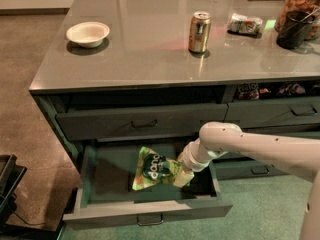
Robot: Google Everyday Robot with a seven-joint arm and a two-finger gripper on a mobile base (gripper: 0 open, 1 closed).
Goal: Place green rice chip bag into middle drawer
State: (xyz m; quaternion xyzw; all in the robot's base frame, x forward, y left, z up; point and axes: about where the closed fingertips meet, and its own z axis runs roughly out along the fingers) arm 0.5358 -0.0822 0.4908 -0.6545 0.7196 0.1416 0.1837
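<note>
On the left of the grey worktop (pixel 150 59) stands a shallow white bowl (pixel 88 33), only its pale inside showing. Below the worktop's edge a wide upper drawer (pixel 145 124) is closed. Under it the middle drawer (pixel 110 209) is pulled well out, its green inside open to view. The green rice chip bag (pixel 156 168) is inside this drawer, right of its centre, tilted with its dark round logo facing up and its lower left corner down near the drawer floor. The gripper (pixel 184 175) is also down inside the drawer at the bag's right edge, at the end of the white arm (pixel 260 149) that reaches in from the right; its fingers are clamped on that edge of the bag. Further right on the worktop a gold drinks can (pixel 199 32) stands upright, then a small grey-white can (pixel 244 24) lies on its side. At the far right a dark cup (pixel 294 30) holds thin sticks, touching a clear jar (pixel 299 1) filled with brown snacks.
</note>
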